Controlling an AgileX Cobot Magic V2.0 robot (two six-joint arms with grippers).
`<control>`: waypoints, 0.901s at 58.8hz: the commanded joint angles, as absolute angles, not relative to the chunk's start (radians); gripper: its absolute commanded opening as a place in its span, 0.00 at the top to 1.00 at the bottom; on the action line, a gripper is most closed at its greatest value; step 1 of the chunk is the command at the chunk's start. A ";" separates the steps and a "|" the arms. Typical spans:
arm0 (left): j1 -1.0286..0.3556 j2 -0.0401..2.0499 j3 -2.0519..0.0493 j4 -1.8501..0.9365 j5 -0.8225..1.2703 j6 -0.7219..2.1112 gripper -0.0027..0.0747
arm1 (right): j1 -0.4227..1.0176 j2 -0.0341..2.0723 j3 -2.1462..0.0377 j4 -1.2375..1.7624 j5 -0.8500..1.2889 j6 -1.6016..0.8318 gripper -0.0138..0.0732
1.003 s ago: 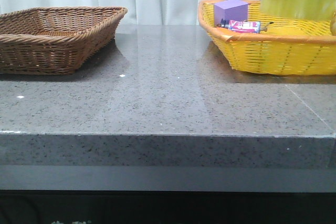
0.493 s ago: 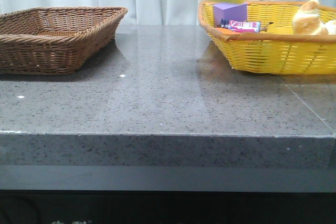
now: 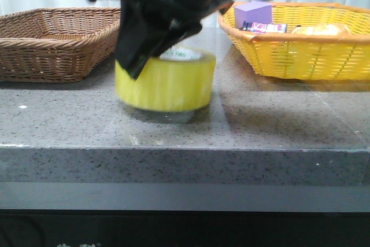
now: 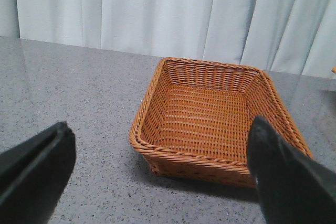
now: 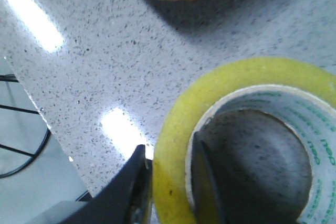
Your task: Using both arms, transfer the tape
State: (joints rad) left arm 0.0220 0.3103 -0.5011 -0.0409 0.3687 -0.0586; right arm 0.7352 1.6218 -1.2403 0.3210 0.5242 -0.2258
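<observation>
The tape [image 3: 167,85], a wide yellow roll with a white core printed in green, is at the middle of the table, at or just above the grey stone top; contact cannot be told. My right gripper [image 3: 139,62] comes down on it from above and is shut on the roll's wall. In the right wrist view one finger presses the outside of the tape [image 5: 173,129] and the other sits inside the core, with the right gripper [image 5: 168,148] clamped across the wall. My left gripper [image 4: 160,124] is open, fingers far apart, with nothing between them.
A brown wicker basket [image 3: 52,44] stands at the back left, its rim [image 4: 199,158] in front of the left gripper. A yellow basket [image 3: 300,56] at the back right holds a purple block [image 3: 253,13] and small items. The table's front edge [image 3: 185,150] lies near the tape.
The right arm has carried the tape from above the yellow basket leftwards and down to the middle of the table. The arm now fills the top of the front view.
</observation>
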 commanded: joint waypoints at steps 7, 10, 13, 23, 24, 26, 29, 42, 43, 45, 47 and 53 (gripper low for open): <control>0.022 0.327 -0.530 -0.043 0.286 -0.064 0.12 | 0.739 1.588 -1.269 0.338 0.439 -0.244 0.77; 0.022 0.327 -0.530 -0.043 0.286 -0.064 0.12 | 0.739 1.584 -1.269 0.338 0.440 -0.244 0.72; 0.022 0.327 -0.530 -0.043 0.286 -0.064 0.12 | 0.739 1.583 -1.270 0.338 0.443 -0.244 0.64; 0.022 0.327 -0.530 -0.043 0.286 -0.064 0.12 | 0.739 1.568 -1.271 0.338 0.469 -0.244 0.36; 0.022 0.327 -0.530 -0.043 0.286 -0.064 0.12 | 0.739 1.562 -1.271 0.338 0.472 -0.244 0.36; 0.022 0.327 -0.530 -0.043 0.286 -0.064 0.12 | 0.739 1.547 -1.272 0.338 0.478 -0.244 0.36; 0.022 0.327 -0.530 -0.043 0.286 -0.064 0.12 | 0.739 1.516 -1.272 0.338 0.480 -0.244 0.37; 0.022 0.327 -0.530 -0.043 0.286 -0.064 0.12 | 0.713 1.337 -1.272 0.338 0.467 -0.212 0.41; 0.022 0.327 -0.530 -0.043 0.286 -0.064 0.12 | 0.708 1.324 -1.272 0.338 0.467 -0.208 0.43; 0.022 0.327 -0.530 -0.043 0.286 -0.064 0.12 | 0.694 1.302 -1.272 0.338 0.468 -0.201 0.49; 0.022 0.327 -0.530 -0.043 0.286 -0.064 0.12 | 0.683 1.287 -1.272 0.338 0.470 -0.195 0.57; 0.022 0.327 -0.530 -0.043 0.286 -0.064 0.12 | 0.643 1.237 -1.272 0.338 0.489 -0.191 0.79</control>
State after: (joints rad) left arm 0.0220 0.3103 -0.5011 -0.0409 0.3687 -0.0586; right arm 0.6709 1.3029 -1.2403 0.3210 0.5297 -0.1994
